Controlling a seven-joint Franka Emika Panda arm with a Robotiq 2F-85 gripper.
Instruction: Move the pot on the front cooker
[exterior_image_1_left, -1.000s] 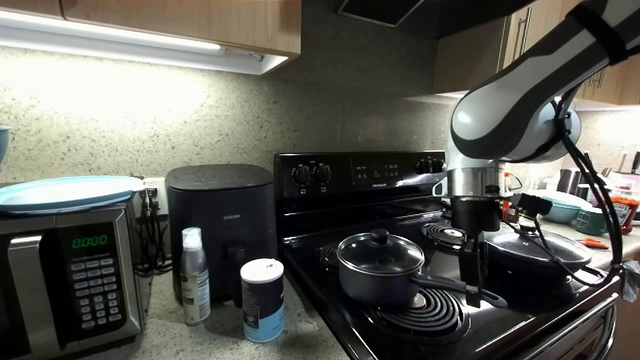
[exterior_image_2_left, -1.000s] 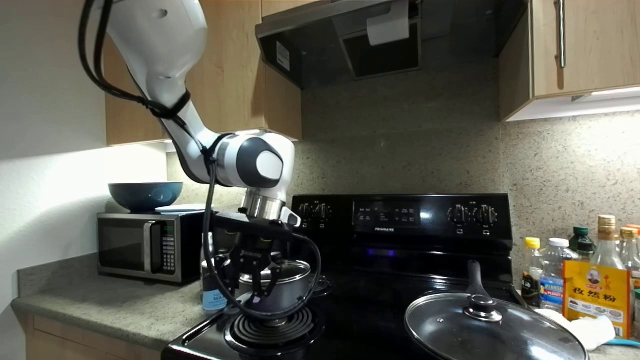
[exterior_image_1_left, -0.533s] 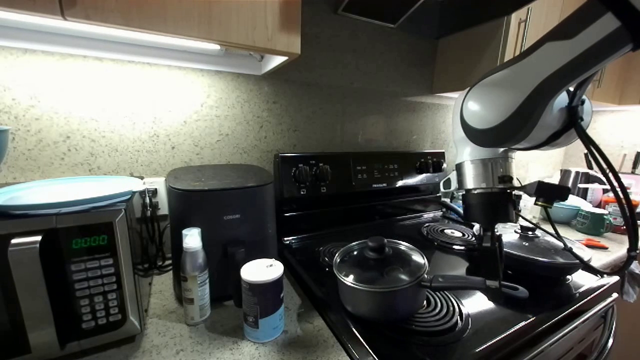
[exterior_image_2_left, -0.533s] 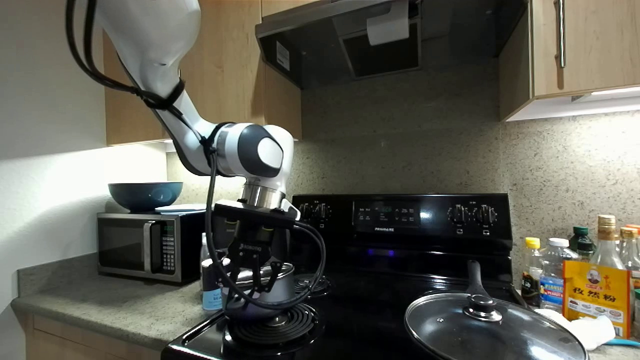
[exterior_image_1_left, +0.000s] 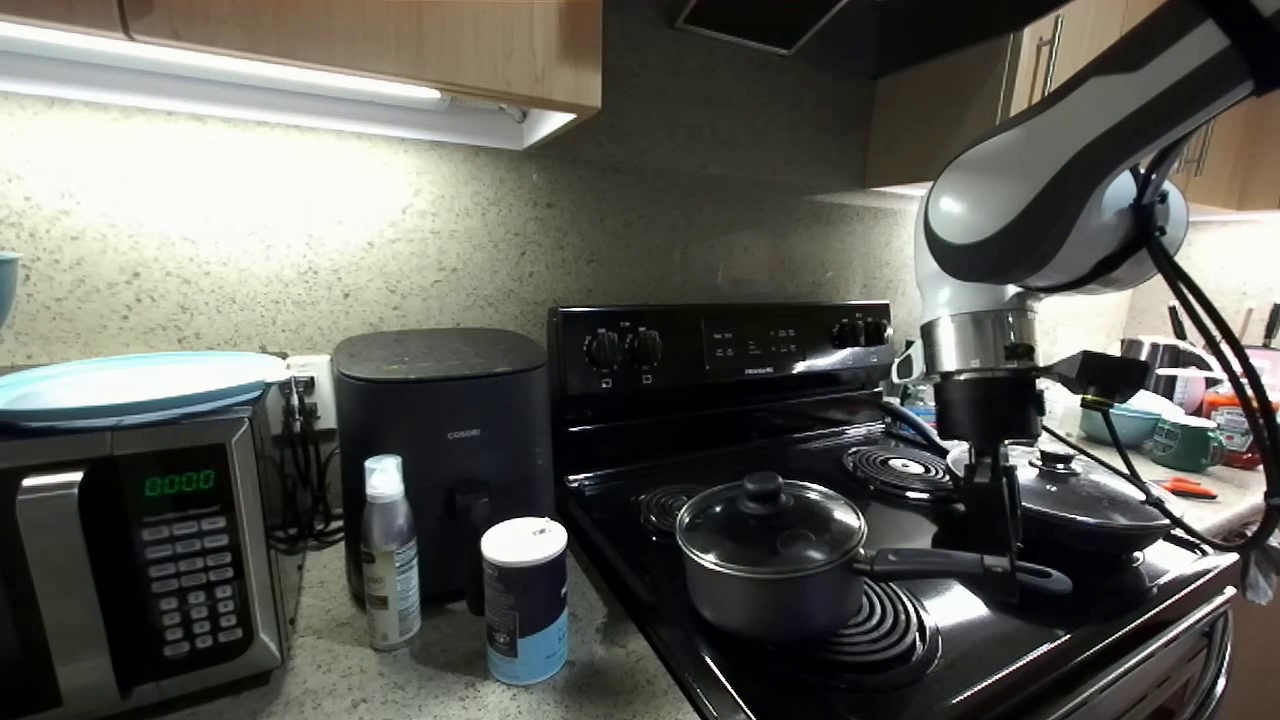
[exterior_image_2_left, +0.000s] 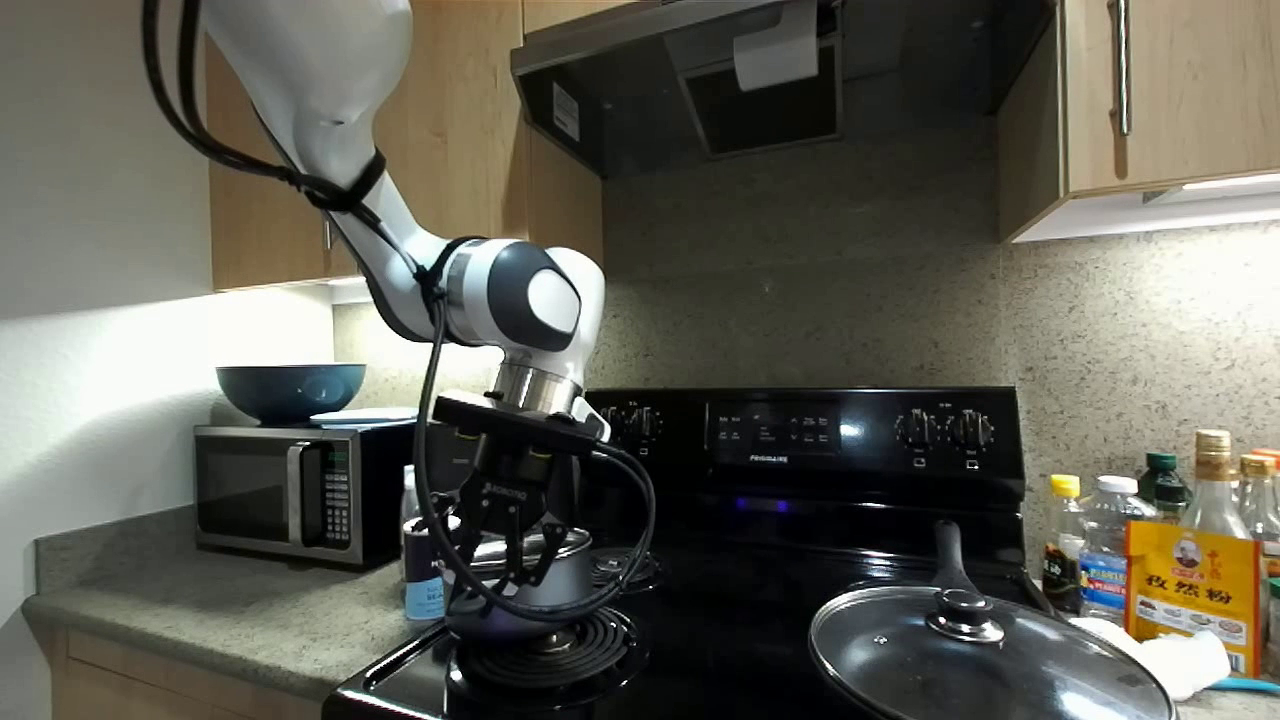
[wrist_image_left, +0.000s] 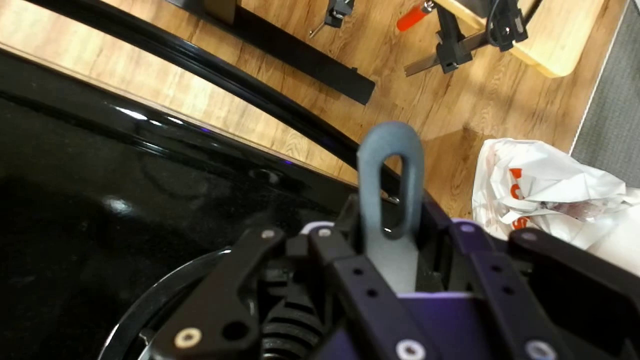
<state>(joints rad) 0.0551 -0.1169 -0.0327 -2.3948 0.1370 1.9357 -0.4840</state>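
The pot (exterior_image_1_left: 770, 590), a small dark saucepan with a glass lid and black knob, appears upright in both exterior views, partly hidden by the gripper and cable in an exterior view (exterior_image_2_left: 565, 582). It overlaps the rear left part of the front cooker (exterior_image_1_left: 890, 640), a black coil ring that also shows in an exterior view (exterior_image_2_left: 545, 665). I cannot tell whether its base touches the coil. My gripper (exterior_image_1_left: 1000, 570) is shut on the pot's long handle. In the wrist view the handle (wrist_image_left: 392, 265) runs between the fingers (wrist_image_left: 392, 225), its looped end pointing toward the stove's front edge.
A wide lidded pan (exterior_image_1_left: 1085, 510) stands on the right of the stove. A blue and dark canister (exterior_image_1_left: 526, 600), a spray bottle (exterior_image_1_left: 390, 560) and a black air fryer (exterior_image_1_left: 440, 470) stand on the left counter. Bottles (exterior_image_2_left: 1110, 540) stand at the right.
The gripper and pot have moved together toward the stove's front, so the pot covers more of the front coil. In the last half second both shifted slightly right.
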